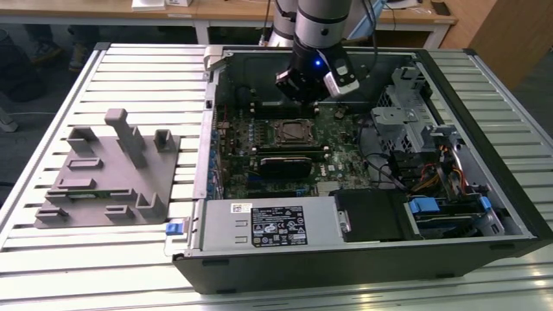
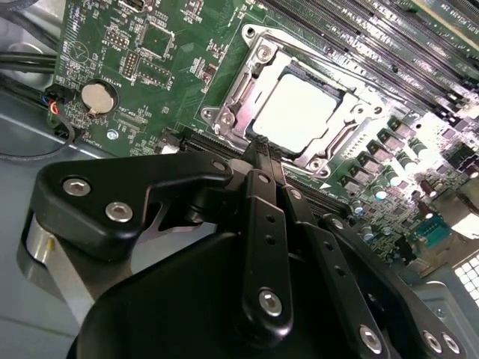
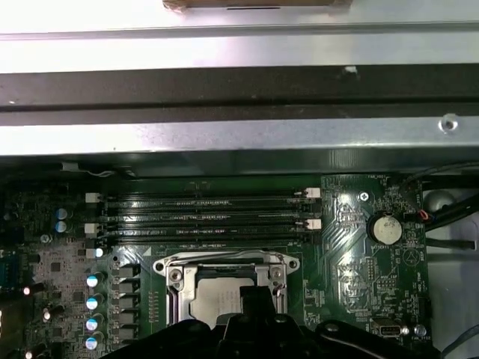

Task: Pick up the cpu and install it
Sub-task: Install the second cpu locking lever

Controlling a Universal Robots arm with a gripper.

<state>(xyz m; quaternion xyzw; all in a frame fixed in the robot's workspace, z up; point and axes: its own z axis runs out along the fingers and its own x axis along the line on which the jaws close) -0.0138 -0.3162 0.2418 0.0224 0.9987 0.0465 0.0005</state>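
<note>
The small flat square cpu with a pale silvery metal top [image 2: 305,112] lies inside the black-and-metal square socket frame [image 2: 224,101] on the green motherboard [image 2: 150,67], so the placing part of the task looks done as far as the pictures show. Whether the frame's retaining bracket is fully latched over the chip I cannot tell; in the first wrist view the cpu [image 3: 213,299] sits within the socket frame [image 3: 176,275], partly hidden by the arm's black tooling.

The black pincer [image 2: 263,153] hangs just above the socket, its two thin fingers pressed together with nothing between them, so it is closed and empty. In the exterior view the pincer [image 1: 307,97] hovers over the socket frame [image 1: 292,132] inside the open black computer case [image 1: 363,259].

The case rests on a slatted metal surface [image 1: 138,71] and holds the motherboard, a silver-grey power supply box with a white label [image 1: 268,223] and a metal drive cage [image 1: 406,123]. Beside the case, at the exterior view's left, a grey moulded fixture tray [image 1: 108,181] sits on the surface; its pockets look mostly vacant, though I cannot be sure.
</note>
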